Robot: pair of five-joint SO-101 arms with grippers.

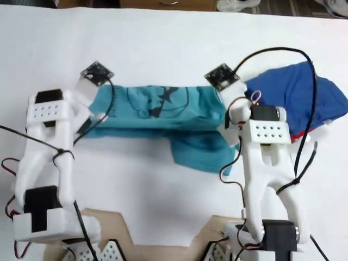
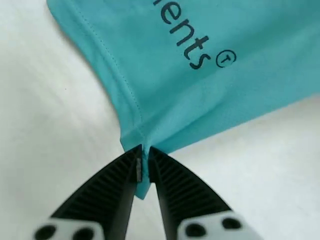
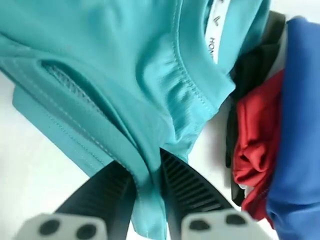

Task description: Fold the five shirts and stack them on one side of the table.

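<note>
A teal shirt (image 1: 157, 111) with dark print lies stretched across the middle of the white table (image 1: 163, 49), one flap (image 1: 201, 149) hanging toward the front. My left gripper (image 2: 143, 162) is shut on the hem corner of the teal shirt (image 2: 200, 75) at its left end. My right gripper (image 3: 149, 172) is shut on bunched fabric of the teal shirt (image 3: 125, 65) near the collar, at the right end. In the high view the left gripper (image 1: 89, 122) and right gripper (image 1: 232, 128) sit at the two ends.
A heap of shirts lies at the right: blue (image 1: 299, 98) on top, with red (image 3: 257, 135) and dark (image 3: 250, 65) cloth beside it. Black cables loop over both arms. Two square boards are mounted on the arms. Cardboard (image 1: 163, 247) edges the front.
</note>
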